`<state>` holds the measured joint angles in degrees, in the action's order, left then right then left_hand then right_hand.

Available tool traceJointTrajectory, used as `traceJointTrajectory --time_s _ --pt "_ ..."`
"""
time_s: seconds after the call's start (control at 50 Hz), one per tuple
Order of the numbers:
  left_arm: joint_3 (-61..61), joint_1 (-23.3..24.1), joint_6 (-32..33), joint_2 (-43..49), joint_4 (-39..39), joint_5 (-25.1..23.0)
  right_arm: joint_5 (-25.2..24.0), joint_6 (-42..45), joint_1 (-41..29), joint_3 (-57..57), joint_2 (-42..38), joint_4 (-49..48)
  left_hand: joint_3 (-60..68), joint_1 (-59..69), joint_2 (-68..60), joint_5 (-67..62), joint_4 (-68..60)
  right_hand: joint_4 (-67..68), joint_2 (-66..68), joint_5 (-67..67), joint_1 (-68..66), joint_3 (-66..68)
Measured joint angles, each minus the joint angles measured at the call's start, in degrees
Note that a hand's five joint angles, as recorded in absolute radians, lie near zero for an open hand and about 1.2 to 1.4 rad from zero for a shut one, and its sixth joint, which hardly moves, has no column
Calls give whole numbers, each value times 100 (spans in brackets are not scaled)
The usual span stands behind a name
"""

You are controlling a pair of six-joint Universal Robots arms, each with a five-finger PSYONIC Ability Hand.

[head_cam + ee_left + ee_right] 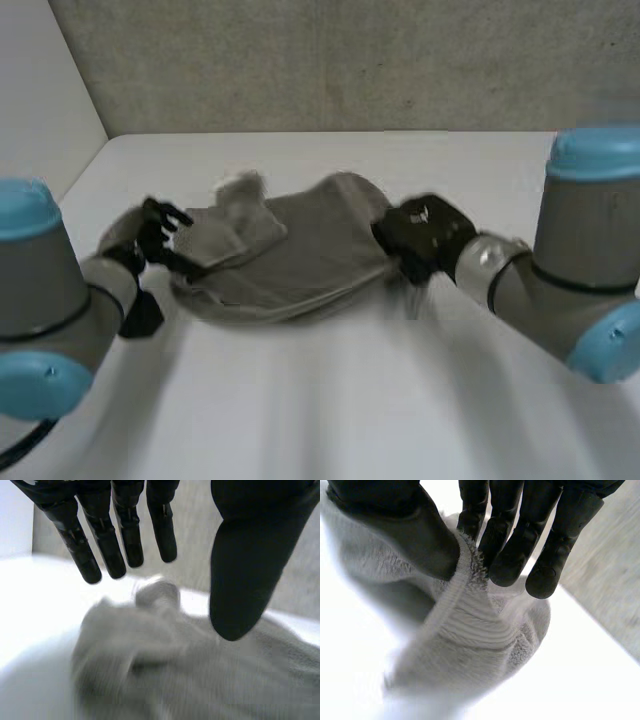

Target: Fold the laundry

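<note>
A crumpled grey cloth [300, 255] lies toward the far middle of the white bench [330, 400]. The right hand [420, 238] pinches its ribbed right edge between thumb and fingers. The left hand [150, 235] hovers at its left edge, fingers straight, spread from the thumb.

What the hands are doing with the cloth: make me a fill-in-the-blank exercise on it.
1. The grey cloth lies on the ____ table.
2. The right hand pinches the cloth between fingers and ____.
3. The left hand is ____, holding nothing.
Missing: white; thumb; open.
</note>
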<state>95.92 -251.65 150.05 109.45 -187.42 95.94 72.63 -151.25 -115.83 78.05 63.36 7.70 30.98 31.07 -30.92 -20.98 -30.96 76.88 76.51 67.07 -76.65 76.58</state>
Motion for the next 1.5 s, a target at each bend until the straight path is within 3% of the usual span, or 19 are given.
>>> traceJointTrajectory --time_s 0.14,0.34,0.44,0.56,0.7,0.92,1.14,1.22,1.32,1.5 --pt "462 -158 319 -243 3 40 -44 509 497 799 203 -10 -1585 -1567 1572 1603 1568 0 0 1 0 7" --pt "584 -289 1552 -734 -580 -59 -539 511 1061 1659 775 -107 -1828 -1815 1831 1805 1832 0 0 1 0 7" --pt "662 -239 2535 -688 -1076 -751 -812 458 1298 2069 1094 -310 -1815 -1800 1813 1787 1817 0 0 1 0 7" --pt "740 -227 3973 -321 -1318 -2026 -908 444 1584 2377 1323 -575 -1714 -1725 1702 1701 1718 0 0 -4 0 8" --pt "505 -224 5231 211 -1277 -2801 -906 454 1809 2448 1318 -640 -1337 -1341 1331 1326 1340 0 0 1 0 8" --pt "-527 -218 6298 764 -534 -2959 -978 457 1907 2562 1264 -736 -1122 -1137 1118 1116 1127 0 0 1 0 8" --pt "-738 -197 7920 1018 558 -3807 -999 492 1908 2587 1180 -801 -987 -1003 981 982 989 0 0 1 0 10" --pt "-598 -174 8448 1071 619 -3972 -993 512 1907 2585 1125 -808 -848 -835 813 855 855 0 0 1 0 28" --pt "-526 -156 8850 1191 579 -3986 -988 524 1907 2584 1091 -809 218 213 -227 -208 -219 0 0 1 0 28" --pt "-509 -162 8943 1299 145 -3909 -987 531 1906 2583 1060 -805 1727 1713 -1741 -1677 -1709 0 0 1 0 28"
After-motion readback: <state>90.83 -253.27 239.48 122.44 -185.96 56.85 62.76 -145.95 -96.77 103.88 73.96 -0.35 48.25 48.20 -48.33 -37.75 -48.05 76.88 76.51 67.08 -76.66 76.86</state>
